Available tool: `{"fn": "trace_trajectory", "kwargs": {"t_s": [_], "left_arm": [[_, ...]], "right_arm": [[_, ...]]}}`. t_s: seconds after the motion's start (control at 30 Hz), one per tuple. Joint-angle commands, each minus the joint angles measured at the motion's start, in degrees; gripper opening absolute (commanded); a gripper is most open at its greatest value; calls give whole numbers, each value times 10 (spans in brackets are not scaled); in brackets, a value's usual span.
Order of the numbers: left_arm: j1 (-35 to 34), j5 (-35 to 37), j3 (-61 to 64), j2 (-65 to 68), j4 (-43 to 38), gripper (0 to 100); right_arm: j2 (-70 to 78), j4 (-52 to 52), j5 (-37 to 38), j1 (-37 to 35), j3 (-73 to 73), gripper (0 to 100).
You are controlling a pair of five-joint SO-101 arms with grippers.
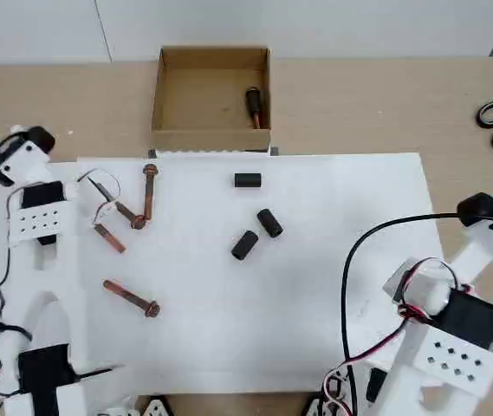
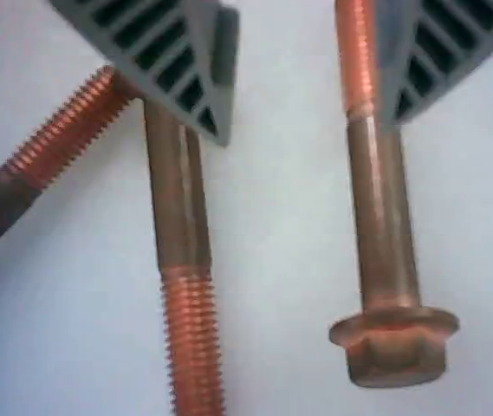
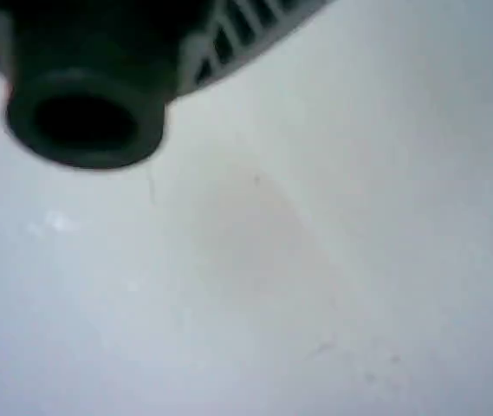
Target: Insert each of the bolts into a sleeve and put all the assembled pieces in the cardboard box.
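Closest to us, a black sleeve (image 3: 86,121) sits clamped in the right jaws, well apart from the cardboard box (image 1: 211,139). We judge the job barely started: one assembled piece (image 1: 253,106) lies inside the box against its wall, while four bolts (image 1: 131,297) and three loose sleeves (image 1: 247,181) lie on the white sheet (image 1: 359,199) just beside the box. Our left jaws hang open over some of those bolts, gripping nothing. So four pairings and four drops remain. We cannot see the clamped sleeve's far end, the bolts under the left jaws run off-frame, and how deep the boxed bolt sits is unclear.
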Motion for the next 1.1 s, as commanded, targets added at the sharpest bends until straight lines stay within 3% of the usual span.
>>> {"fn": "trace_trajectory", "kwargs": {"t_s": [0.0, 0.33, 0.57, 1.07], "left_arm": [[-11, 0, 6, -4, -28, 111], [-53, -20, -28, 84, -42, 111], [-43, -20, -52, 91, -26, 111], [-37, -20, -55, 171, -89, 111]], "right_arm": [[-8, -8, 5, 5, -3, 3], [-8, -8, 5, 4, -3, 3], [-6, -8, 5, 4, -3, 3], [-8, -8, 5, 4, -3, 3]]}}
